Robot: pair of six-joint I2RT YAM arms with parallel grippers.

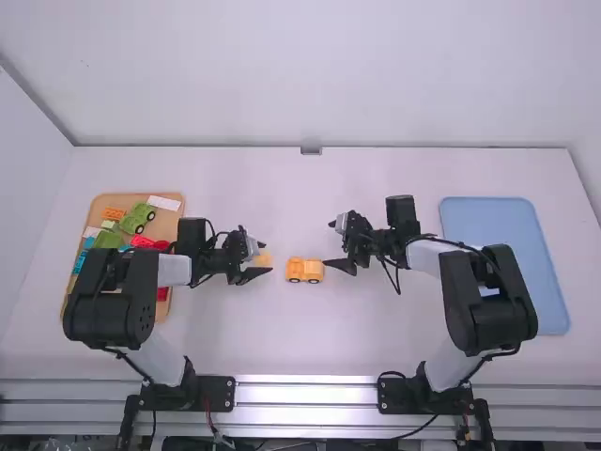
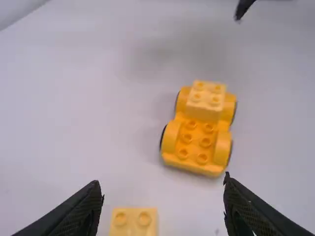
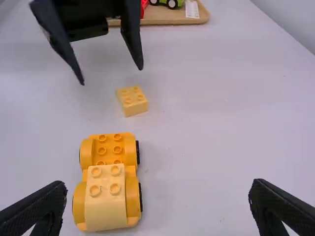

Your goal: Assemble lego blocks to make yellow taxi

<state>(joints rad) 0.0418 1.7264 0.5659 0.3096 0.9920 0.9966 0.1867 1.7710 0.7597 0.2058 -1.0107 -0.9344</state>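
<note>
Tabletop (image 1: 300, 348): it is carrying everything, the half-built taxi (image 1: 304, 271) sitting near its middle, between the two grippers.
Blue tray (image 1: 507, 235): it is lying toward the right side.
Wooden tray (image 1: 169, 224): it is lying toward the left side, holding coloured blocks (image 1: 108, 239) and a green toy car (image 1: 137, 219).
Left gripper (image 2: 162, 181): its jaws are standing apart, grasping nothing, close to the loose block (image 3: 132, 102).
Right gripper (image 3: 159, 183): its jaws are also standing apart, empty, near the taxi's right end.
Taxi, done: the wheeled base (image 2: 184, 151) is resting upright on its wheels, and one paler yellow block, the mounted block (image 3: 105, 206), is sitting on its right end.
Taxi, left to do: the bare studs on the base's other end are showing, and the loose block is lying unattached; the build is probably past its halfway point, with that piece seemingly needing to go on.
Taxi, pointing: the mounted block's end is facing the right gripper, the low studded end the left one; which end is serving as the front, one cannot tell.
Taxi, long axis: it is running left to right across the tabletop.
Loose block: it is lying studs up, left of the taxi and apart from it.
</note>
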